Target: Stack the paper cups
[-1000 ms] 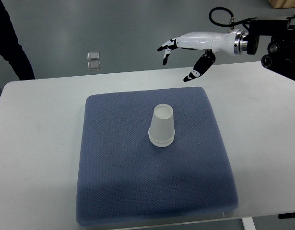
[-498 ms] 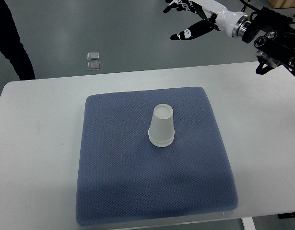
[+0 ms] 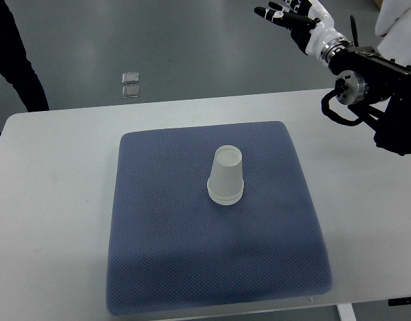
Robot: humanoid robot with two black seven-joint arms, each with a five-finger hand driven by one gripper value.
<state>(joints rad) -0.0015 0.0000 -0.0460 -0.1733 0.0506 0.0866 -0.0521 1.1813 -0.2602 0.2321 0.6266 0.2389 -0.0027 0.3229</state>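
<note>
Top view: the paper cups (image 3: 226, 177) stand upside down as one nested stack, near the middle of the blue pad (image 3: 165, 261), a little toward two o'clock from its centre. Two rims show at the base, so the stack looks already made. It stands upright and nothing touches it.

The right hand (image 3: 292, 15) is high at one o'clock, well apart from the cups and beyond the far edge of the worktop (image 3: 51, 200). Its fingers (image 3: 268, 12) are spread and hold nothing. The black forearm and wrist joint lie at two to three o'clock over the worktop's right corner. The left hand is not in view.

As I judge it, the step in hand is the retreat after placing. To do it well, the arm should travel up and away toward the right edge, keeping clear of the light stack, which would tip at the slightest brush. If more cups were to be added, the hand should come straight down over the stack's top.

Nothing stands between hand and cups. On the floor at eleven o'clock lie two small clear squares (image 3: 130, 85). A person's dark trouser leg (image 3: 18, 60) shows at ten o'clock, and a white sleeve (image 3: 399, 27) at the upper right corner, just beside the robot arm.
</note>
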